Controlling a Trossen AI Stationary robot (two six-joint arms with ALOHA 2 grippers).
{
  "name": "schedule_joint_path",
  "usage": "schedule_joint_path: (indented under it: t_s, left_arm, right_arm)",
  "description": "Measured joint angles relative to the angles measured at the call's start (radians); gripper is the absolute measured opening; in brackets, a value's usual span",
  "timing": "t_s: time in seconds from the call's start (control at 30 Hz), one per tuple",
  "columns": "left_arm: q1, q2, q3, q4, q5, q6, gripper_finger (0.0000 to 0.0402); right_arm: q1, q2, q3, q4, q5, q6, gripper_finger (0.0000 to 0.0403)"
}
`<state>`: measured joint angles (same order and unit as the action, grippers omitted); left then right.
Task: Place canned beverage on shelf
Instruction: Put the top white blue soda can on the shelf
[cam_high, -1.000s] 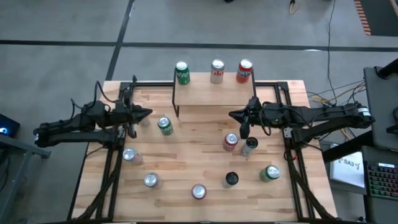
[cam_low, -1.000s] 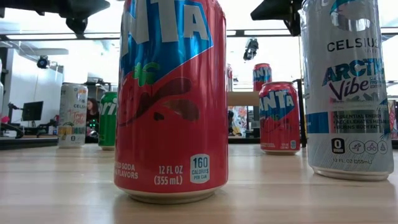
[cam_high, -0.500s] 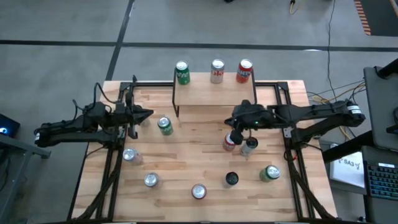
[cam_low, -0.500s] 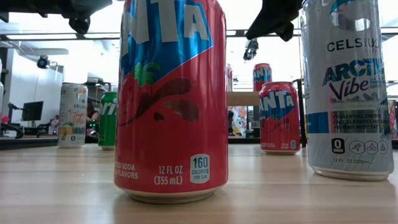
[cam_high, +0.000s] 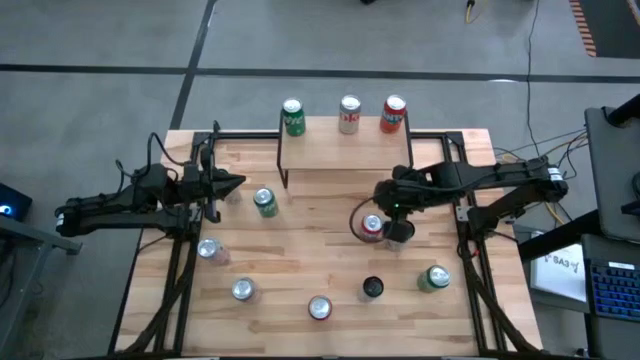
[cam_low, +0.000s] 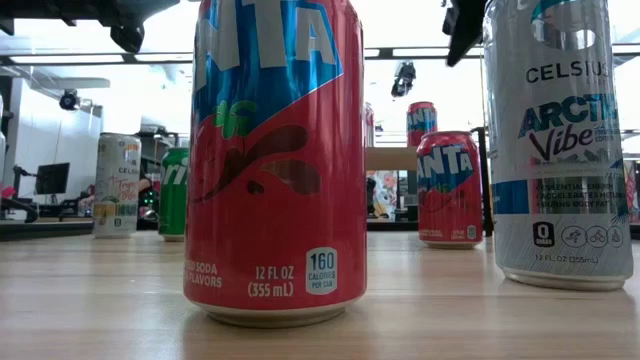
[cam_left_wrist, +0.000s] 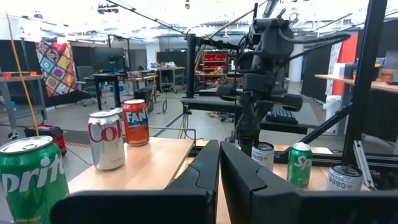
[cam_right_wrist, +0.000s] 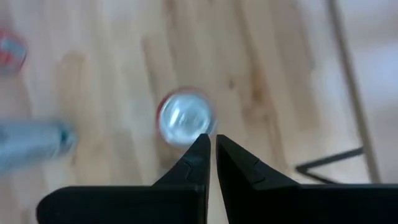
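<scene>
Directly below the right gripper (cam_high: 388, 208), jaws closed and empty, an upright red can (cam_high: 371, 227) stands; left gripper (cam_high: 235, 182) closed, farther away.

Shelf (cam_high: 345, 148) at bench (cam_high: 300, 255) 12 o'clock, three cans (cam_high: 349, 114) on it; more cans scattered below.

Red can (cam_low: 275, 160) cropped at low view's top, silver can (cam_right_wrist: 185, 118) sharp, its label readable
</scene>
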<state>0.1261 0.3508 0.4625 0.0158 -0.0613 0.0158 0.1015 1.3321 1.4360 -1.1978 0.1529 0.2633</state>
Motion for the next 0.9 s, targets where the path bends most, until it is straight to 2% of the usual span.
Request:
schedule_joint_path:
  t_s: [0.4, 0.67, 0.77, 0.9]
  left_arm:
    - [0.0, 0.0, 0.0, 0.037, -0.009, 0.029, 0.0]
    - [0.0, 0.001, 0.0, 0.039, -0.009, 0.035, 0.0]
    - [0.0, 0.001, 0.0, 0.039, -0.009, 0.035, 0.0]
    - [0.0, 0.001, 0.0, 0.038, -0.009, 0.035, 0.0]
  right_arm:
    - [0.023, 0.012, 0.016, -0.181, -0.205, -0.08, 0.0018]
    - [0.023, 0.012, 0.016, -0.202, -0.205, -0.096, 0.0018]
    - [0.023, 0.012, 0.016, -0.202, -0.172, -0.08, 0.002]
    - [0.023, 0.012, 0.016, -0.202, -0.151, -0.054, 0.0045]
